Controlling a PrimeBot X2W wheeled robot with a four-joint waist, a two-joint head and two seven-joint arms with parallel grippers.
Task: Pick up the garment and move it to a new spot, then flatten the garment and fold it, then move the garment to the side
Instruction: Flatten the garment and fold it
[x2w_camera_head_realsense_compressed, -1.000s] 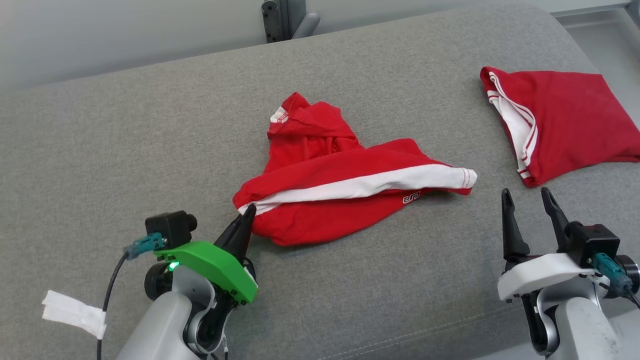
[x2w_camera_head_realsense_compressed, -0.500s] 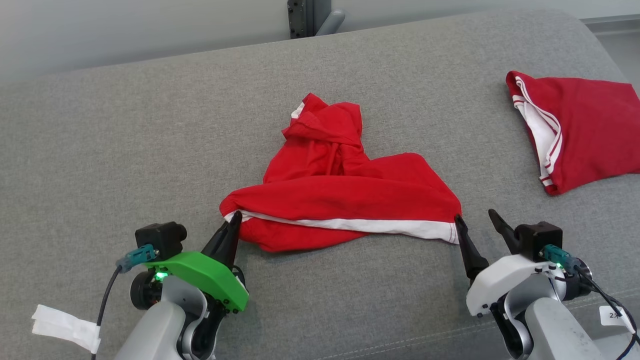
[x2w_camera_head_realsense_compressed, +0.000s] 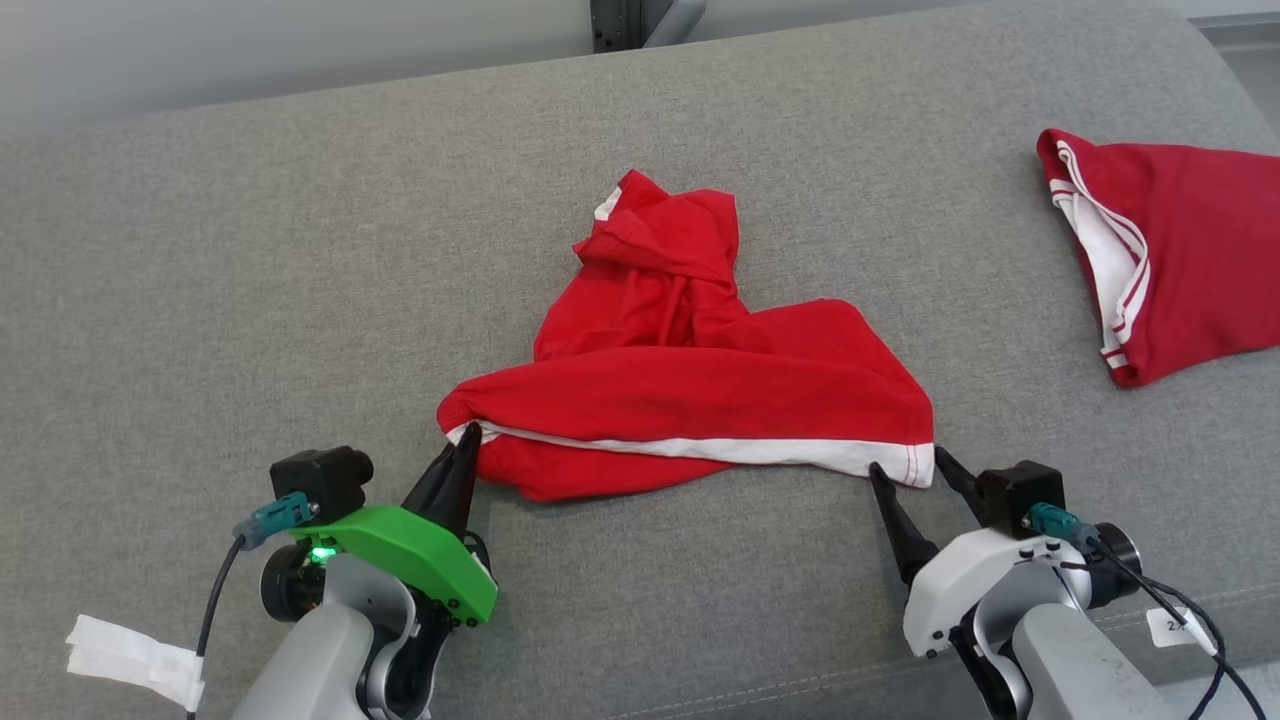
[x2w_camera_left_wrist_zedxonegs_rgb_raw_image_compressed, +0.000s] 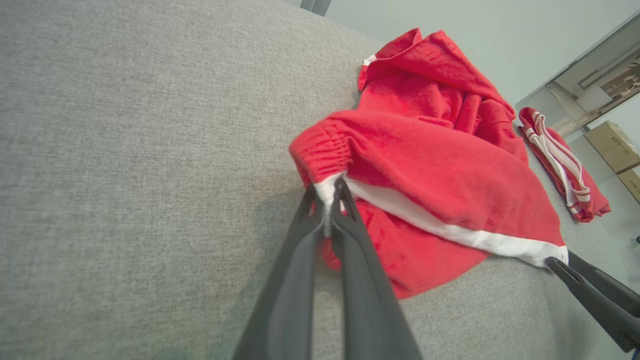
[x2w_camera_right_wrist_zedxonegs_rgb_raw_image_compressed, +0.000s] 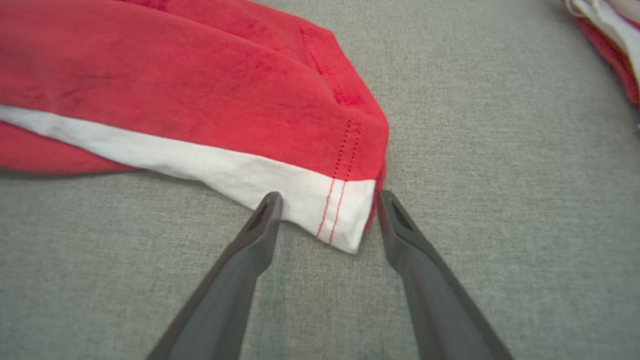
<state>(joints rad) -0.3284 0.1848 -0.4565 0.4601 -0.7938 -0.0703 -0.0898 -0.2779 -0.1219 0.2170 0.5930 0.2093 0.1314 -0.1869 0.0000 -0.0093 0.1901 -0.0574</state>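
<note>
Red garment (x2w_camera_head_realsense_compressed: 690, 400) lying crumpled near the middle of a grey cushion (x2w_camera_head_realsense_compressed: 250, 250), somewhat toward the cushion's near edge. One bunched portion rises toward the far edge. A broader fold runs left to right in front of it, bordered along its near side by a white stripe (x2w_camera_head_realsense_compressed: 700, 448). The left gripper (x2w_camera_head_realsense_compressed: 468, 440) is at the left end of this fold, its two dark fingers pressed together on the white-edged corner of the cloth. The left wrist view shows the fabric pinched between the fingertips (x2w_camera_left_wrist_zedxonegs_rgb_raw_image_compressed: 345, 200) beside the gathered red waistband. The right gripper (x2w_camera_head_realsense_compressed: 907, 460) is at the right end of the fold with its fingers spread wide. In the right wrist view the stitched white corner of the garment lies between the two fingertips (x2w_camera_right_wrist_zedxonegs_rgb_raw_image_compressed: 272, 200), which rest at either side of it without clamping it. Both grippers are low, close to the cushion's surface. A second red garment (x2w_camera_head_realsense_compressed: 1180, 250) with white trim lies flat near the cushion's right edge, well apart from the first and from both grippers.
</note>
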